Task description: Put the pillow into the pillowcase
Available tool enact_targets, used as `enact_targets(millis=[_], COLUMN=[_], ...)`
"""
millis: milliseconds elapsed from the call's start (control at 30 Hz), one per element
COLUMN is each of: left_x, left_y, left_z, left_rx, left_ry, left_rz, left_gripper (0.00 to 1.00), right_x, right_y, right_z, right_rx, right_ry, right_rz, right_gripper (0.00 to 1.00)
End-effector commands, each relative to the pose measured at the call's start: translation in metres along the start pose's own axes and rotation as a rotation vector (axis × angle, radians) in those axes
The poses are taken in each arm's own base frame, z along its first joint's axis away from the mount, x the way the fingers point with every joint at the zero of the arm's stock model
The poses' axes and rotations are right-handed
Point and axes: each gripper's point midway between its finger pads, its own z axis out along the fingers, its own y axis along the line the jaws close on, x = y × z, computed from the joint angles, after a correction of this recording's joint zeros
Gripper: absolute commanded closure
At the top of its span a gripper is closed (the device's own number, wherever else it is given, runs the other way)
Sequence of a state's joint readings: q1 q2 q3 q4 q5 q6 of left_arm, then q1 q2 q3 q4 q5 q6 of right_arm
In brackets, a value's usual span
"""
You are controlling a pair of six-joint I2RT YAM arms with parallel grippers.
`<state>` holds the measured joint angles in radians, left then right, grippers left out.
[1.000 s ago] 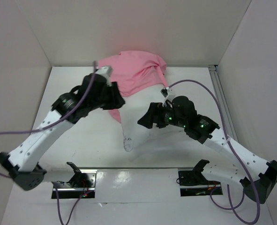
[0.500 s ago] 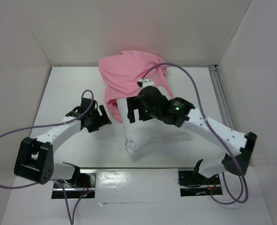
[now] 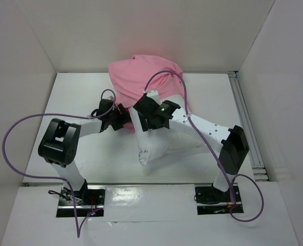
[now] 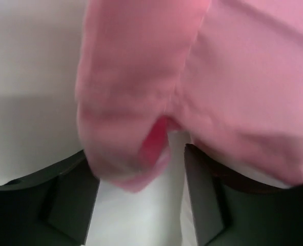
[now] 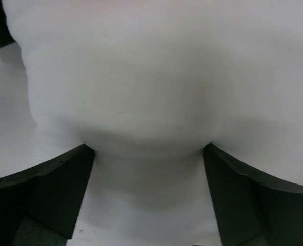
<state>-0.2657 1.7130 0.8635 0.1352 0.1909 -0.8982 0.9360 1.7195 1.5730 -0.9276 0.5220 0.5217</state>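
The pink satin pillowcase (image 3: 141, 77) lies bunched at the back centre, over the far end of the white pillow (image 3: 164, 143). The pillow's near corner points toward the arm bases. My left gripper (image 3: 121, 117) sits at the pillowcase's near left edge. In the left wrist view the left gripper (image 4: 141, 205) is open, and a hanging fold of pillowcase (image 4: 125, 148) reaches down to the gap without being pinched. My right gripper (image 3: 141, 117) is beside it, over the pillow. In the right wrist view the right gripper (image 5: 148, 195) is open, with the pillow (image 5: 151, 77) bulging at the fingertips.
White enclosure walls stand at the left, back and right. A metal rail (image 3: 243, 102) runs along the right edge of the table. A purple cable (image 3: 10, 138) loops out left of the left arm. Both arm mounts (image 3: 213, 197) sit at the near edge.
Both arms have swung inward and the grippers now meet at the pillowcase's near edge. The left gripper has opened wider. The pillowcase is still bunched at the back.
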Motion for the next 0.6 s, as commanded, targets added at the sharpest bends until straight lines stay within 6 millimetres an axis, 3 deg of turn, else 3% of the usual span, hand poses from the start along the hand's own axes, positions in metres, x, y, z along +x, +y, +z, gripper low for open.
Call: enact_targets(millis=[0,33,67,100,133,233,267,333,367,400,433,467,500,567], left_x=[-0.002,-0.005,-0.007,-0.008,-0.013,-0.013,-0.008,-0.013,-0.012,-0.019,-0.023,-0.025,-0.022,-0.015], left_y=[-0.012,-0.018,-0.023,-0.027,-0.034,-0.043,-0.05,-0.08,-0.104,-0.128,-0.147,-0.183,-0.205,-0.238], left_z=[0.018,0.019,0.022,0.021,0.022,0.014,0.007,-0.016,-0.032,-0.053,-0.069,-0.099,-0.119,-0.164], left_rx=[0.067,0.087,0.106,0.12,0.137,0.163,0.204,0.324,0.417,0.496,0.563,0.691,0.757,0.872], left_ry=[0.003,0.003,0.005,0.008,0.005,0.021,0.045,0.041,0.077,0.071,0.075,0.102,0.115,0.117], left_rz=[-0.017,-0.013,-0.009,-0.006,-0.002,0.025,0.032,0.08,0.108,0.143,0.175,0.231,0.266,0.349], left_gripper=[0.27,0.38,0.52,0.7,1.0,1.0,1.0,1.0,1.0,1.0,1.0,1.0,1.0,1.0], right_x=[-0.008,-0.01,-0.008,-0.012,-0.017,-0.044,-0.067,-0.103,-0.148,-0.174,-0.197,-0.215,-0.252,-0.268], right_y=[-0.011,-0.007,-0.012,-0.009,-0.008,-0.015,-0.017,-0.038,-0.047,-0.069,-0.079,-0.089,-0.099,-0.101], right_z=[0.024,0.029,0.033,0.03,0.032,0.022,0.012,-0.006,-0.035,-0.049,-0.063,-0.085,-0.135,-0.166], right_rx=[0.022,-0.009,-0.022,-0.063,-0.084,-0.123,-0.138,-0.126,-0.151,-0.134,-0.135,-0.14,-0.179,-0.234], right_ry=[0.007,0.002,0.014,0.011,0.003,-0.049,-0.1,-0.172,-0.277,-0.335,-0.387,-0.442,-0.585,-0.663], right_rz=[0.02,0.03,0.038,0.059,0.078,0.122,0.137,0.174,0.221,0.247,0.266,0.279,0.309,0.329], right_gripper=[0.12,0.24,0.61,0.82,0.99,1.0,1.0,1.0,1.0,1.0,1.0,1.0,1.0,1.0])
